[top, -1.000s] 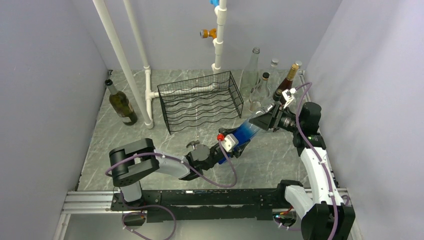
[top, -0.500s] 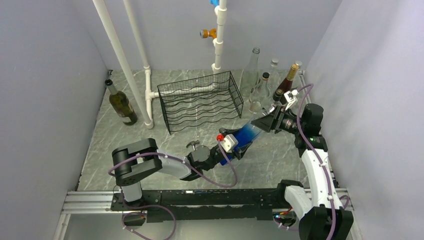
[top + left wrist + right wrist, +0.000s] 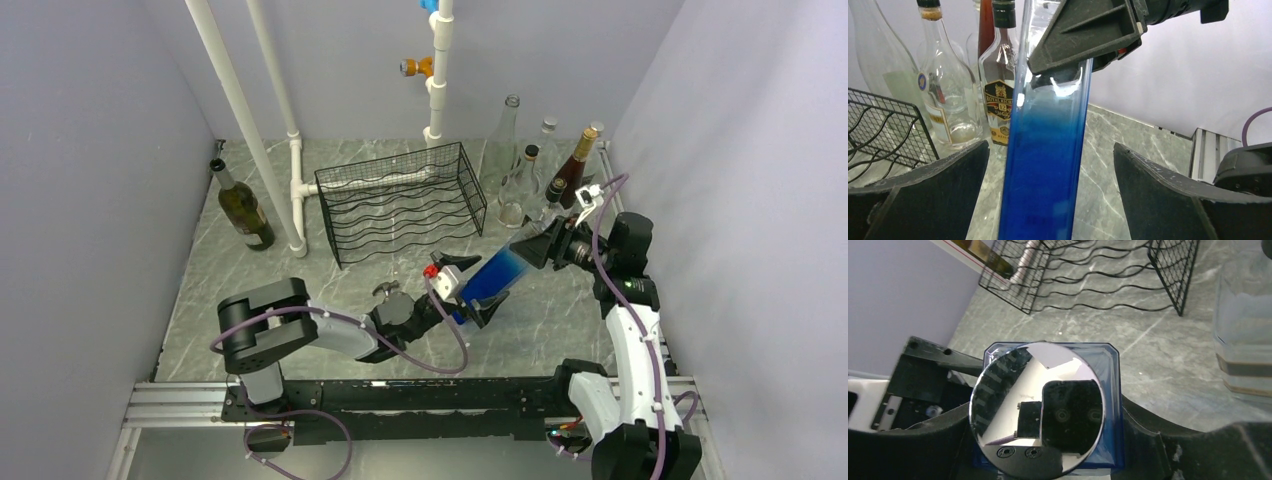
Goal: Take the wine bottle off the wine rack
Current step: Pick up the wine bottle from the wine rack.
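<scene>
Item, task object: wine bottle (image 3: pixel 495 275), square-shouldered glass fading from clear at the top to deep blue below, with a round mirror-bright cap. It is off the wine rack (image 3: pixel 400 205) and held at a slant over the desk (image 3: pixel 540 330), near the rack's front right corner; I cannot tell whether its base touches the surface. Item: right gripper (image 3: pixel 530 248), its matte black wedge-shaped fingers clamped on the clear upper part just under the cap. I judge this high hold carries the bottle alone and lets the base swing down towards standing. Item: left gripper (image 3: pixel 478 293), spread wide, with a finger on each side of the blue lower body and clear of the glass. I read it as a guard against tipping, not a hold. Item: wine rack, a black wire-mesh box with wavy wire tiers and no bottle in it, set at the back of the desk. Item: desk, grey marble-patterned, smooth. Item: dark green bottle (image 3: pixel 240 208), upright beside a white pipe (image 3: pixel 240 110), well apart from the work. Item: cluster of clear glass bottles (image 3: pixel 515 170), upright at the rear right, close behind the right gripper; I judge a sweep backwards risks knocking them.
</scene>
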